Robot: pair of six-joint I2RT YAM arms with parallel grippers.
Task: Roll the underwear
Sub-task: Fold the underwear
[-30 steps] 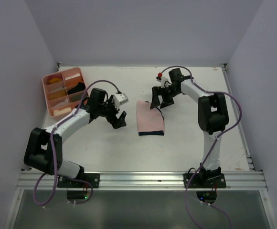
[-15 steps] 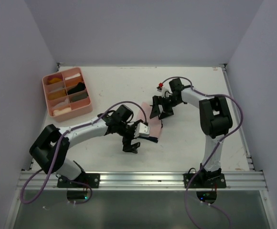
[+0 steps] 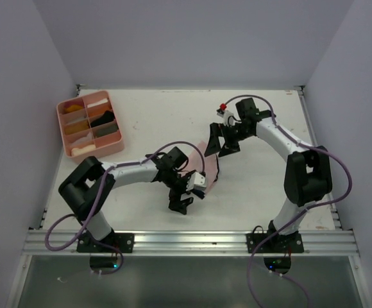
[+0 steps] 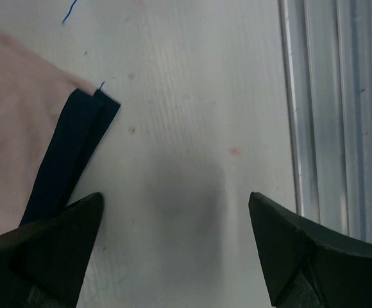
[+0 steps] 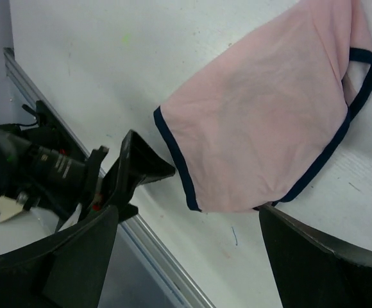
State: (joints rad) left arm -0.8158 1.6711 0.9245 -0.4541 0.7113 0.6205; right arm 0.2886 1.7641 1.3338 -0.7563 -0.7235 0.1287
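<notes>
The pale pink underwear (image 3: pixel 208 163) with thin dark edging lies skewed on the white table at the centre. My left gripper (image 3: pixel 183 199) is open and empty, low over bare table at the cloth's near corner; its wrist hides part of the cloth. In the left wrist view the gripper (image 4: pixel 175 200) has the pink cloth (image 4: pixel 13 141) just beyond its left finger. My right gripper (image 3: pixel 221 142) is open above the cloth's far side. In the right wrist view the gripper (image 5: pixel 189 215) looks down on the underwear (image 5: pixel 263 122). No olive-brown garment can be told apart.
A pink compartment tray (image 3: pixel 62 128) holding several small folded cloth pieces, some dark, stands at the back left. The metal rail (image 3: pixel 186 240) runs along the table's near edge, close to my left gripper, and shows in the left wrist view (image 4: pixel 340 128). Walls enclose three sides.
My left arm has swung from left of the underwear to its near corner. The underwear has gone from flat and square to skewed. My right gripper has risen a little.
</notes>
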